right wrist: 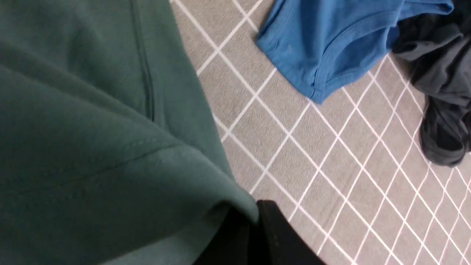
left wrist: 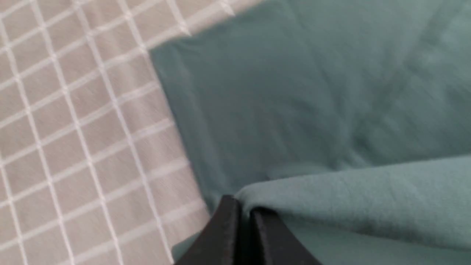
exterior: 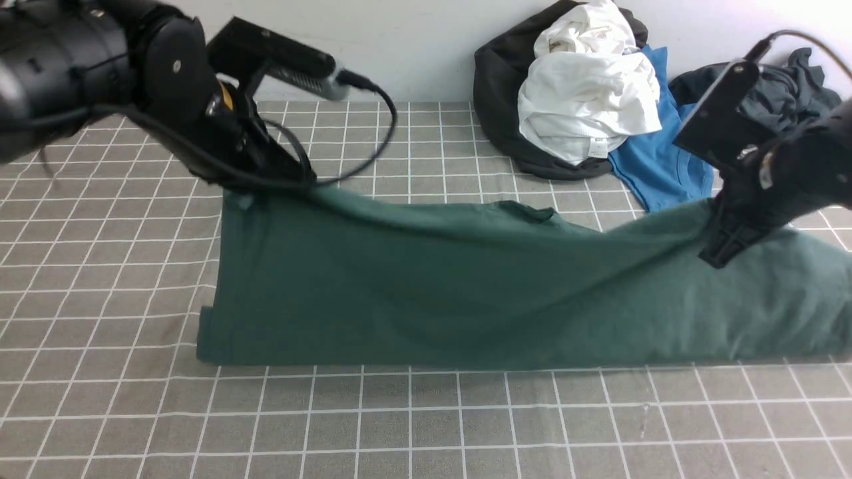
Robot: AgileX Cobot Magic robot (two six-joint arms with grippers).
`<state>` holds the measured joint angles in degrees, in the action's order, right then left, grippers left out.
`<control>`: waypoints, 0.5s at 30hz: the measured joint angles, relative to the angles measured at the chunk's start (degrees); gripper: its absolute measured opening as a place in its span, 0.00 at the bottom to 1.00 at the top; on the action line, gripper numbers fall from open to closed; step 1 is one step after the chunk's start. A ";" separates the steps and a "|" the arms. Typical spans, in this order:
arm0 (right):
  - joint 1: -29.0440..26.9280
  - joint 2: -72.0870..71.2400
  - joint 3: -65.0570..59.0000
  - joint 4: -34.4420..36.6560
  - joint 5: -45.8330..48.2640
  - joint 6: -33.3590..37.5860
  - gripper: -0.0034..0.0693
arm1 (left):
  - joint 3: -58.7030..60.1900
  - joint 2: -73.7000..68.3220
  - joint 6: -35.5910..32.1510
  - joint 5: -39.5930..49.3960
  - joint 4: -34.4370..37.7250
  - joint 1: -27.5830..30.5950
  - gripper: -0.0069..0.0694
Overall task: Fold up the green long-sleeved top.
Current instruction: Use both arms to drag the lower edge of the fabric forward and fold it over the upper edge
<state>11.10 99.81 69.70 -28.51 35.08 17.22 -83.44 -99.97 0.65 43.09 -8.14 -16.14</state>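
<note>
The front view is evenly bright, with the wall (exterior: 413, 53) palest at its upper right. My arms (exterior: 180, 100) look blurred there. My left wrist view is soft and hazy; my right shows crisper grid lines.

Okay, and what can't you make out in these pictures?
- Small print on the white garment's tag: too small, front view.
- Right end of the green long-sleeved top: cut off by the front view's edge.
- Left gripper's fingertips: blurred, partly behind fabric, left wrist view.
</note>
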 joint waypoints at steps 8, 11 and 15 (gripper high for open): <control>-0.49 12.03 7.18 0.05 0.46 -1.14 0.05 | -17.75 -19.05 1.69 -1.59 -0.36 4.51 0.09; -0.49 14.39 9.24 0.00 0.10 -3.77 0.12 | -23.34 -25.49 4.30 -1.51 -0.14 5.85 0.09; -0.49 16.00 11.47 0.00 -0.67 -7.78 0.29 | -28.16 -30.72 6.36 -1.25 -0.09 7.89 0.13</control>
<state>10.61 115.81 81.17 -28.51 34.41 9.44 -111.60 -130.70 7.02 41.84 -8.24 -8.26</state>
